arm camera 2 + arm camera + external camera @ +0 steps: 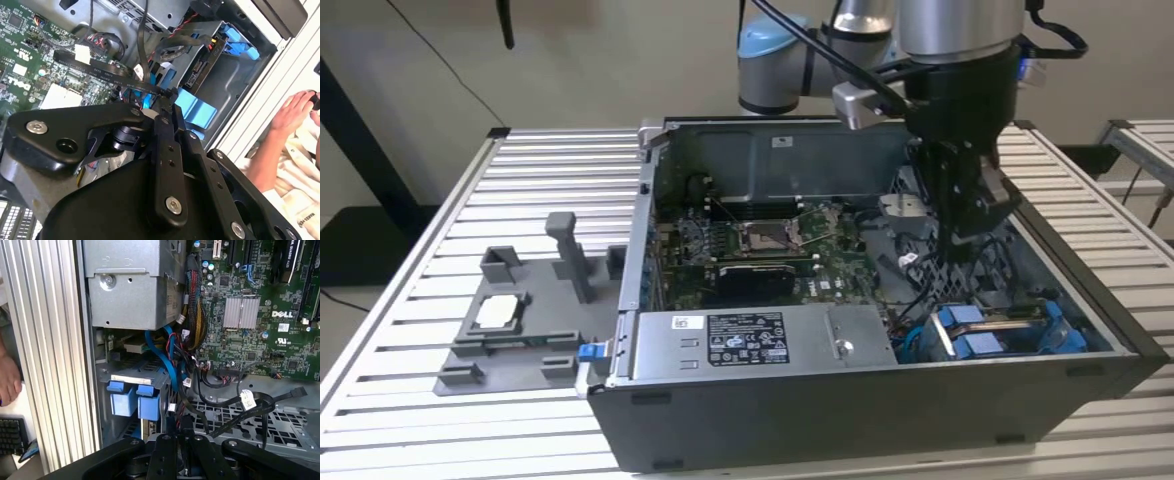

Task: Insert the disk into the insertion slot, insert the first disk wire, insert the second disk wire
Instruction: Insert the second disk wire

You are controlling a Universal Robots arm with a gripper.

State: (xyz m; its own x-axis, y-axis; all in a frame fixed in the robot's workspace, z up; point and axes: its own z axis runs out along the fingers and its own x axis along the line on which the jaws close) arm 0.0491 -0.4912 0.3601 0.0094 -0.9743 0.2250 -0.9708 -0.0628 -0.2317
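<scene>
**Open computer on the bench, arm at the drive corner.** We see the dark grey steel computer case (854,420) lying on its side on the ribbed aluminium table (560,170), so that the arm can reach straight down into it.

The flat silver disk in its bright blue plastic carrier (134,380) lies in the dark grey insertion slot with blue trim (239,89), at the case corner toward the exterior view's right. Its two blue carrier tabs face outward. We judge the disk seated, so the insertion step looks done.

The black two-finger gripper (169,95) hangs inside the case between the green motherboard (761,245) and the slot. In the second wrist view its jaws are pressed together at the tips, pinching a flat black ribbon wire (100,70) that runs off across the motherboard. We read this grip near one end of the wire as a way to steer that end toward the disk's rear edge, but we cannot make out the plug itself.

A thin blue cable (160,352) loops from beside the grey power supply box (747,345) down past the disk. We cannot tell where it ends.

The grey plastic fixture tray (507,345) lies on the table right beside the case. A person's hand (295,112) rests beyond the table edge, clear of the arm.
</scene>
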